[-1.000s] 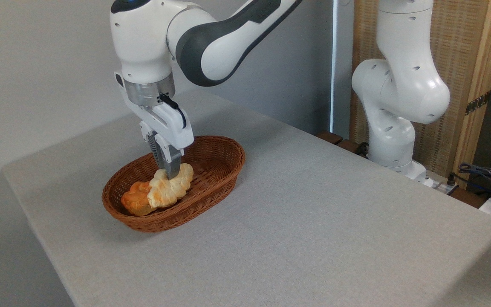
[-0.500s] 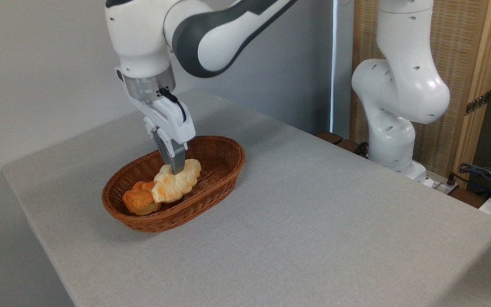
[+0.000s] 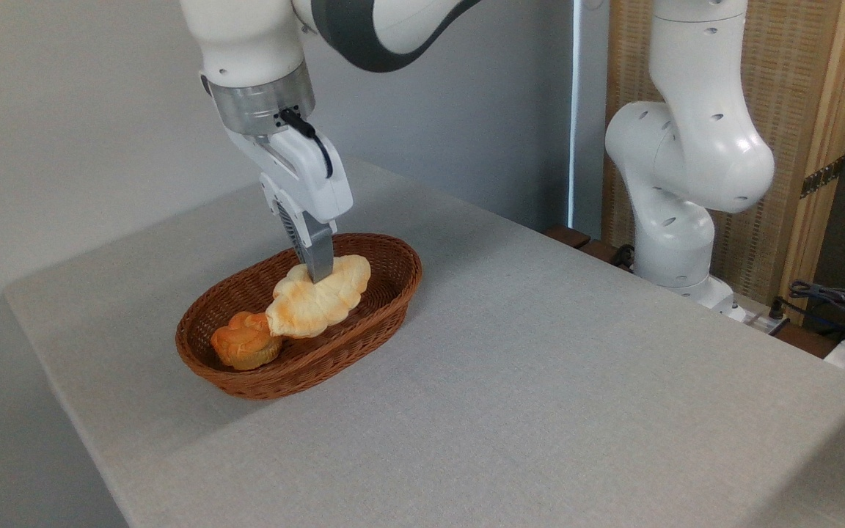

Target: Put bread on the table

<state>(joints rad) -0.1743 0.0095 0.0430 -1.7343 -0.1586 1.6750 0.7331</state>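
Camera: hand (image 3: 317,276) pointing down, clamped on bread (image 3: 318,298) above basket (image 3: 386,297).

Pale cream bread (image 3: 317,301), braided, browned at its tips; orange bun (image 3: 245,349) at its eight o'clock; brown woven wicker basket (image 3: 364,320); plain light grey table (image 3: 540,381); white-and-grey gripper (image 3: 319,277).

The pincer (image 3: 317,277) grips the bread (image 3: 320,297) above the basket (image 3: 364,330).

High front-corner view across table (image 3: 540,381)
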